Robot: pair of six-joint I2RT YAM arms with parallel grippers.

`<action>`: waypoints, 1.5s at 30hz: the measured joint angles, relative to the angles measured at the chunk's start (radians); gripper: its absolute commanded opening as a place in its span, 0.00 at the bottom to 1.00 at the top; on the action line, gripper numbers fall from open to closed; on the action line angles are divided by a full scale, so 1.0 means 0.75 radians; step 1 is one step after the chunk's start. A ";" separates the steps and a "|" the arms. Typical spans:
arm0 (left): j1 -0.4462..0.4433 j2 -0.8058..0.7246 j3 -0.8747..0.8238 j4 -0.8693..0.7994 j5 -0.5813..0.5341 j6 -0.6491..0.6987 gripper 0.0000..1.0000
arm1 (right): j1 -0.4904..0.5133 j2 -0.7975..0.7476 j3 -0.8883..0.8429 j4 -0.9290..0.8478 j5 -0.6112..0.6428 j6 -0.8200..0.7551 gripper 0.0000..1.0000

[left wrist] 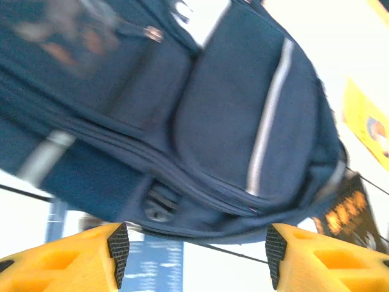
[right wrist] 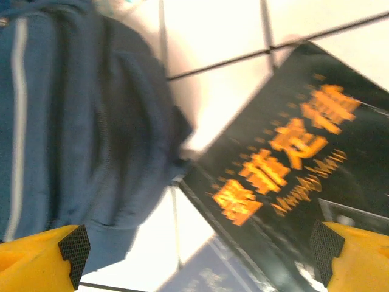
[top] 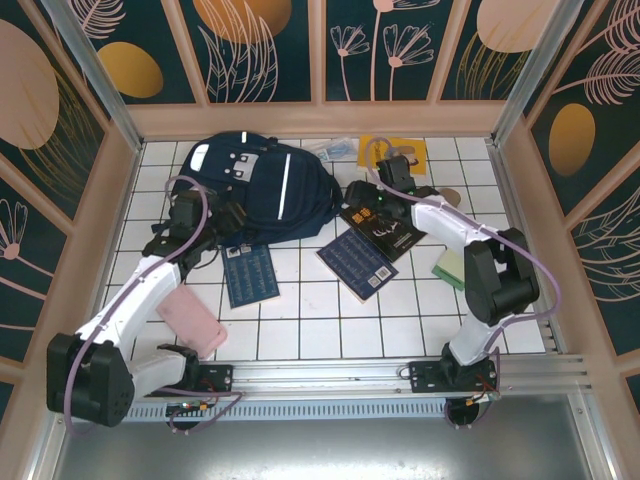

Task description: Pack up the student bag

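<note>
The student bag [top: 255, 190] is a navy-blue backpack with thin white stripes, lying flat at the back left of the white tiled table. My left gripper [top: 222, 224] hovers at its near edge, and in the left wrist view it [left wrist: 194, 255] stands open, with nothing between the fingers and the bag [left wrist: 243, 121] just beyond them. My right gripper [top: 360, 193] is beside the bag's right edge. In the right wrist view it [right wrist: 200, 255] is open and empty, above the gap between the bag [right wrist: 61, 121] and a black book [right wrist: 285, 164].
The black book with orange lettering [top: 390, 232] lies right of the bag. Two blue booklets [top: 250, 273] [top: 358, 262] lie in front. A pink case [top: 192, 320] sits near the left arm, a green pad [top: 450, 265] at the right, and a yellow item [top: 395, 150] at the back.
</note>
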 measured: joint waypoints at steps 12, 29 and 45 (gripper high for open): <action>-0.380 0.401 0.196 0.218 0.133 -0.176 0.54 | -0.193 -0.006 -0.248 0.013 0.047 -0.030 0.86; -0.509 0.785 0.449 0.247 0.193 -0.184 0.44 | 0.094 -0.077 -0.386 0.184 -0.038 0.286 0.82; -0.509 1.111 0.693 0.243 0.234 -0.173 0.40 | -0.149 -0.064 -0.262 0.054 -0.033 0.079 0.76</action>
